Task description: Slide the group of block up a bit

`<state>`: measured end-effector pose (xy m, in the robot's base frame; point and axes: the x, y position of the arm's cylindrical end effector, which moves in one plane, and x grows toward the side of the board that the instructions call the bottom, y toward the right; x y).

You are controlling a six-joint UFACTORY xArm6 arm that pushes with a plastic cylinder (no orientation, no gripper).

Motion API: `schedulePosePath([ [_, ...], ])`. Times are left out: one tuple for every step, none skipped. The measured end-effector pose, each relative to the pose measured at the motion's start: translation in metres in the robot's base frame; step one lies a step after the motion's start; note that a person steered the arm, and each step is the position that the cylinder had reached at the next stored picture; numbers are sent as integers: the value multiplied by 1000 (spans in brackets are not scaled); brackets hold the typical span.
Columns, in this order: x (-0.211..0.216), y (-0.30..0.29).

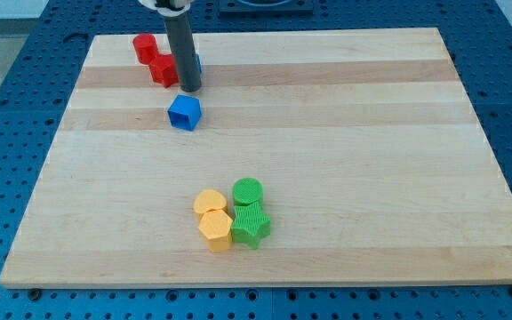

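Note:
A tight group of blocks lies low on the wooden board (345,133), near the middle: a green round block (248,190), a green star-shaped block (251,223), a yellow heart-shaped block (210,202) and a yellow hexagonal block (215,230). They touch one another. My tip (190,90) is at the view's top left, far above the group. It stands just above a blue cube (184,112).
Two red blocks (145,47) (164,69) sit at the top left, just left of the rod. Another blue block (197,64) peeks out from behind the rod. A blue perforated table surrounds the board.

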<state>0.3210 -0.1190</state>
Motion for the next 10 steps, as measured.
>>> schedulePosePath([
  [0,0],
  [1,26],
  [17,87],
  [44,137],
  [92,166],
  [124,162],
  [120,137],
  [92,108],
  [86,100],
  [99,70],
])
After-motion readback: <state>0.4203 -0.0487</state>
